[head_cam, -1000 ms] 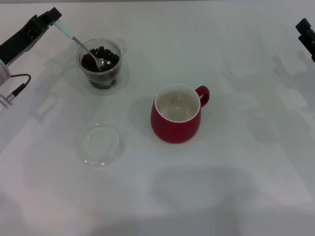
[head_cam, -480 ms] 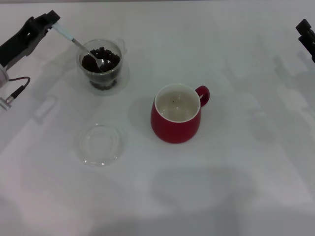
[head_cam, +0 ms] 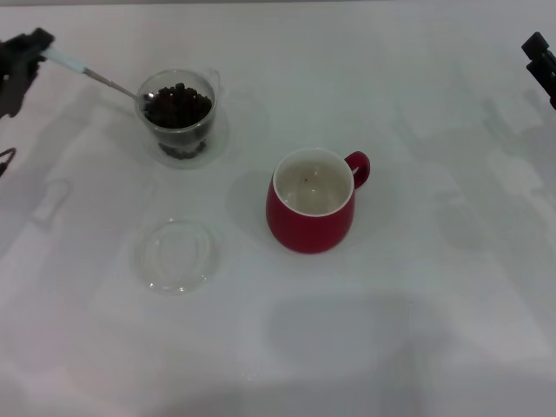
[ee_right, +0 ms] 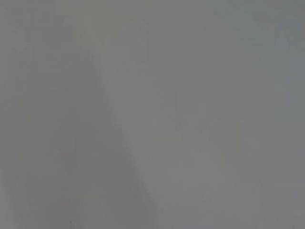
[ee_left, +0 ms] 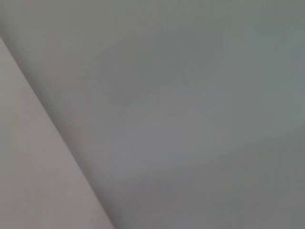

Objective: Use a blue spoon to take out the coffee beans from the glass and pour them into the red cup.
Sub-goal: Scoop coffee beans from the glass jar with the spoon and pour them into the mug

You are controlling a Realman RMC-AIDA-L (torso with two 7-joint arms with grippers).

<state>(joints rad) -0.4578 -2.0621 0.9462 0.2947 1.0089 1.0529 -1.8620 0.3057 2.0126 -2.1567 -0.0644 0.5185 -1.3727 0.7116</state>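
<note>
The glass (head_cam: 179, 115) stands at the far left of the white table, heaped with coffee beans (head_cam: 177, 104). My left gripper (head_cam: 33, 49) is at the far left edge, shut on the pale-blue handle of the blue spoon (head_cam: 91, 76). The spoon slants down to the right, and its metal bowl rests at the glass's left rim. The red cup (head_cam: 311, 201) stands in the middle, handle to the right, its white inside nearly empty with one dark speck. My right gripper (head_cam: 540, 59) is parked at the far right edge. Both wrist views show only plain grey.
A flat shallow clear round dish (head_cam: 177, 255) lies in front of the glass, left of the red cup. The glass stands on a clear saucer (head_cam: 215, 139).
My left gripper has moved left and away from the glass, drawing the spoon's bowl out of the heap of beans to the glass's left rim. The right arm has not moved.
</note>
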